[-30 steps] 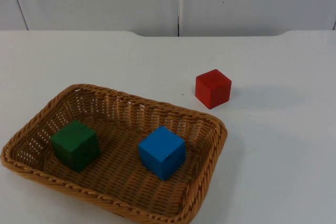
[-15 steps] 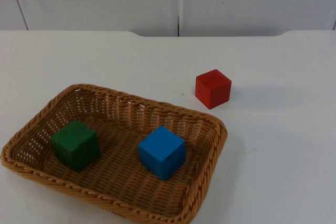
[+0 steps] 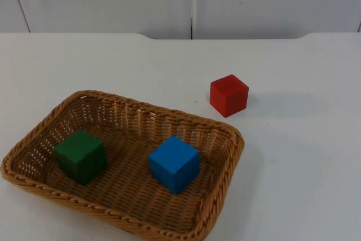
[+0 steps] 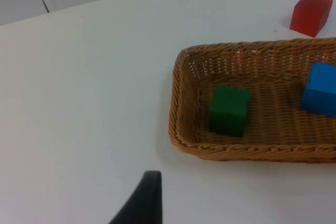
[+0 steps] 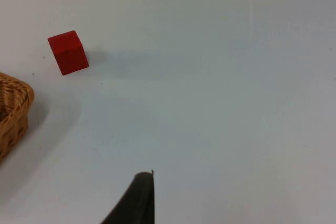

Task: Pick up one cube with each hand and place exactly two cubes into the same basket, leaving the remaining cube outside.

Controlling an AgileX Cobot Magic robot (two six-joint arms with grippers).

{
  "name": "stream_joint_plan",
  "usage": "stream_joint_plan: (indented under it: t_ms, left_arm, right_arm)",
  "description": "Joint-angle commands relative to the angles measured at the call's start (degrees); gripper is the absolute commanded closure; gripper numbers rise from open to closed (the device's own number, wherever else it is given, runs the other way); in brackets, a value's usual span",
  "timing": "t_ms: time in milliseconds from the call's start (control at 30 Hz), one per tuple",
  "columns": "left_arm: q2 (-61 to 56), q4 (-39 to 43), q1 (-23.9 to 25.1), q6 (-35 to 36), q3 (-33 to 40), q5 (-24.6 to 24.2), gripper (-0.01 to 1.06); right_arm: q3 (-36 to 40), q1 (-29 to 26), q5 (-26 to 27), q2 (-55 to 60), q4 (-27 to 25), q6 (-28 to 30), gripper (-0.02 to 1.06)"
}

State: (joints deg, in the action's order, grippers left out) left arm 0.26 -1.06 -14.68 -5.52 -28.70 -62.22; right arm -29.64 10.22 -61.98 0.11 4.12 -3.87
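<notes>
A woven wicker basket (image 3: 148, 106) lies at the table's front left. Inside it a green cube (image 3: 80, 155) rests toward its left end and a blue cube (image 3: 174, 163) toward its right end. A red cube (image 3: 228, 95) stands on the white table just behind the basket's right corner, apart from the rim. In the left wrist view, my left gripper (image 4: 144, 198) hangs over bare table off the basket's (image 4: 178, 103) left end, away from the green cube (image 4: 229, 109). In the right wrist view, my right gripper (image 5: 139, 195) hangs over bare table well to the right of the red cube (image 5: 67, 52). Both arms wait.
The grey partition wall (image 3: 192, 1) closes off the table at the back. Open white table surface (image 3: 304, 156) stretches to the right of the basket and the red cube.
</notes>
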Motion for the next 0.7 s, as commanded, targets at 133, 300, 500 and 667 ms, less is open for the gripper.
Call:
stream_joint_plan:
  t_ms: [133,300,500,667]
  left_arm:
    - [-0.3,0.3,0.1,0.5,0.3,0.6,0.00]
    - [-0.3,0.3,0.1,0.5,0.3,0.6,0.00]
    - [-0.3,0.4,1.7,0.5,0.3,0.6,0.00]
    - [-0.3,0.4,6.7,0.5,0.3,0.6,0.00]
  right_arm:
    - [0.0,-0.3,0.3,-0.1,0.0,0.3,-0.01]
    - [0.0,-0.3,0.3,-0.1,0.0,0.3,-0.01]
    - [0.0,-0.3,0.3,-0.1,0.0,0.3,-0.01]
    - [0.0,-0.3,0.3,-0.1,0.0,0.3,-0.01]
